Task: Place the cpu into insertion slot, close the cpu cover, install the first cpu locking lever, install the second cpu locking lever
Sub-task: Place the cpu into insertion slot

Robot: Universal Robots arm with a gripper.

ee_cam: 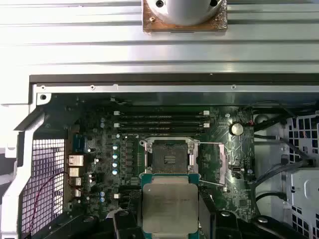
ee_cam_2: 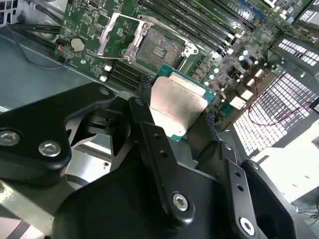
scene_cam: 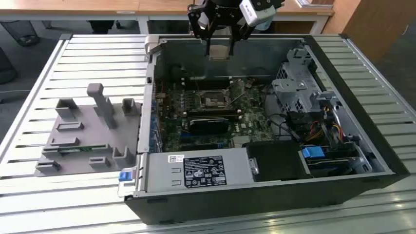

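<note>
My gripper [scene_cam: 219, 48] hangs over the far side of an open computer case [scene_cam: 364, 146], shut on the cpu [scene_cam: 219, 52]. In both wrist views the cpu [ee_cam_2: 177, 107] [ee_cam: 169, 206] is a flat silver-grey square on a green base, pinched at two opposite edges by the black fingers [ee_cam_2: 142, 112]. It is held in the air, apart from the board. The insertion slot [ee_cam: 169, 157] [ee_cam_2: 159, 50] [scene_cam: 215, 99] lies uncovered on the green board, dark in the centre. The cpu cover [ee_cam_2: 115, 32] [ee_cam: 222, 162] stands flipped open beside the slot.
Long black memory slots [ee_cam: 162, 119] run beside the socket. A black block [scene_cam: 208, 122] sits on the board nearer the front. A silver power supply [scene_cam: 195, 170] and a drive cage [scene_cam: 299, 92] crowd the case. A grey fixture [scene_cam: 91, 131] stands on the slatted table [scene_cam: 97, 48].
</note>
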